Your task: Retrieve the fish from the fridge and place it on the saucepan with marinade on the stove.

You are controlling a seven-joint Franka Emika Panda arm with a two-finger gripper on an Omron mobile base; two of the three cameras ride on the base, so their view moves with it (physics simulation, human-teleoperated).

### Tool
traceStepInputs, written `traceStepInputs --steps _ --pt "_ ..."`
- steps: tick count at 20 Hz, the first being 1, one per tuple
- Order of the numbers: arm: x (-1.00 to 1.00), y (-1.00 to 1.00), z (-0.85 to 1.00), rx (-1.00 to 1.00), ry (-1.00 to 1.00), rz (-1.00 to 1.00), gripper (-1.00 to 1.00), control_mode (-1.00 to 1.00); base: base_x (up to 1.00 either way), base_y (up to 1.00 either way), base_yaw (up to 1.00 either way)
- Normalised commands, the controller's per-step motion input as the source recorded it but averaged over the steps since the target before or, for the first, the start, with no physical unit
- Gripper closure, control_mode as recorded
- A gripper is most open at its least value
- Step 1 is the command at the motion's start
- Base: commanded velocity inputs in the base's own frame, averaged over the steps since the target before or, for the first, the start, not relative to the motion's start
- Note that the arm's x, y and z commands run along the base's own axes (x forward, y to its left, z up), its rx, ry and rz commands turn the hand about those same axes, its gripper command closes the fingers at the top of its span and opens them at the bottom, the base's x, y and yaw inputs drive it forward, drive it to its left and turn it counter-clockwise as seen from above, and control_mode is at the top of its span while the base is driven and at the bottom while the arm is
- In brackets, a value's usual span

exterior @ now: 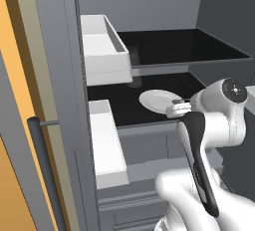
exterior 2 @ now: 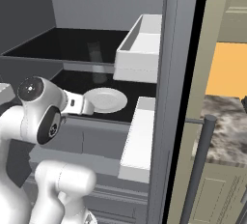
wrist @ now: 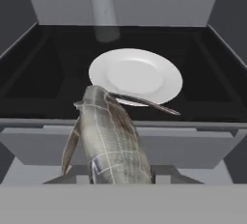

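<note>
**Fish in the grip at the open fridge**

We take the round white plate as our landmark. It lies flat on the middle black shelf of the tall grey fridge, whose doors stand open to either side.

In the hand view we see the slim, pale grey-white fish standing nearer to us than the plate, in front of the shelf's grey front edge. Its lower part sits between the two dark finger tips of the gripper, so we read the jaws as pinching the fish, with a tip pressed to each flank. A thin fin or tail sliver sticks out from the fish and overlaps the plate's near rim in this view; we cannot tell whether it touches the plate.

Behind the plate, near the back wall of the fridge, stands a pale, see-through cylinder, upright and apart from the plate.

In the left base view the white arm reaches toward the plate from the right, its hand meeting the plate's near edge in the picture. A white door bin hangs above and to the left of the plate, and a second white bin sits below and to the left.

In the right base view the same plate lies just beyond the arm's hand, with the door bins to its right.
</note>
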Motion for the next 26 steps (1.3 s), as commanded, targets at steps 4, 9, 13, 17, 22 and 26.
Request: traceStepInputs --steps 4,9,13,17,22,26 --pt "-0.14 0.01 0.00 0.00 0.00 0.00 1.00 -1.00 0.00 0.00 0.00" --pt "-0.13 0.01 0.00 0.00 0.00 0.00 1.00 -1.00 0.00 0.00 0.00" --pt "-0.13 0.05 0.00 0.00 0.00 0.00 1.00 1.00 -0.27 0.08 0.00" --pt "0.00 0.00 0.00 0.00 0.00 0.00 1.00 1.00 -0.97 0.20 0.00" --pt "0.00 0.00 0.00 0.00 0.00 0.00 1.00 1.00 -1.00 0.29 -0.01" --pt "0.00 0.00 0.00 0.00 0.00 0.00 1.00 1.00 -0.95 0.43 -0.14"
